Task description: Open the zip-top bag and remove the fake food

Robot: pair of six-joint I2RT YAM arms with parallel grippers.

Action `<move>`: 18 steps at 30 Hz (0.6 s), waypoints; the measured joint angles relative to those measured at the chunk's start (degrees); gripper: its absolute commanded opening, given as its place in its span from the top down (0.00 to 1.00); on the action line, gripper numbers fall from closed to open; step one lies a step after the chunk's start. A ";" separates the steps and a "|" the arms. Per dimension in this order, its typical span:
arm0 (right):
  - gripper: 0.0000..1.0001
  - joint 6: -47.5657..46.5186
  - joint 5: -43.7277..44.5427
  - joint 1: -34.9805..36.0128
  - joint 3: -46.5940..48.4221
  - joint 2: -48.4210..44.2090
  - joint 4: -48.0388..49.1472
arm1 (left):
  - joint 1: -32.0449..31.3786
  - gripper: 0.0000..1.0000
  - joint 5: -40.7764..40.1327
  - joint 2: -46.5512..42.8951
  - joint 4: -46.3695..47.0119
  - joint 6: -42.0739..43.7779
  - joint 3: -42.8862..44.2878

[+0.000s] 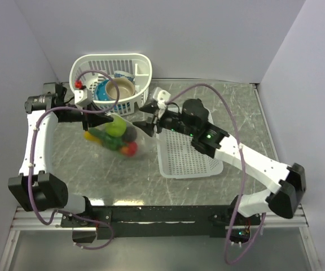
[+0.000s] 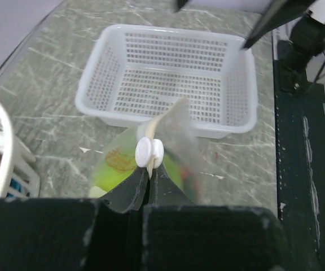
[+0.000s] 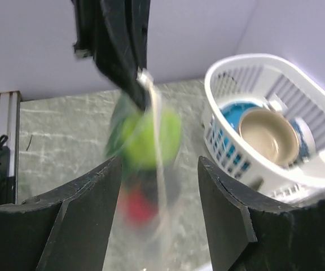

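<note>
Zip-top bag hanging clear of worktop, just left of white mesh tray, near round basket. Fake food inside: lime-green, red, yellow, dark pieces bunched low. Left jaws shut tight on bag's top edge, beside white round tab. Right jaws spread wide, just beside bag, gripping nothing. Right wrist view blurs bag.

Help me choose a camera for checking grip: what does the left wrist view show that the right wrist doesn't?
Left wrist only: the white mesh tray, and the left gripper with jaws clearly shut on the zip-top bag at its top edge. Right wrist only: the tan bowl whole inside the white basket. Both: the bag, lime-green fake food inside, and the open right gripper.
</note>
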 measured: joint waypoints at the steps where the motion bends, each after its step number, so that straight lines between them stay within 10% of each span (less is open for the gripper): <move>1: 0.36 -0.37 -0.92 0.00 1.77 1.70 -0.17 | -0.85 0.93 -0.68 -0.63 -0.09 -0.37 0.00; 9: 0.37 -2.99 -8.55 1.64 7.56 8.98 -2.34 | -5.25 0.70 -5.75 -2.91 -0.66 -2.16 -1.31; 18: 0.38 -3.52 -12.09 3.61 7.58 9.73 -5.03 | -6.56 0.85 -8.20 -3.17 -0.70 -4.68 -1.31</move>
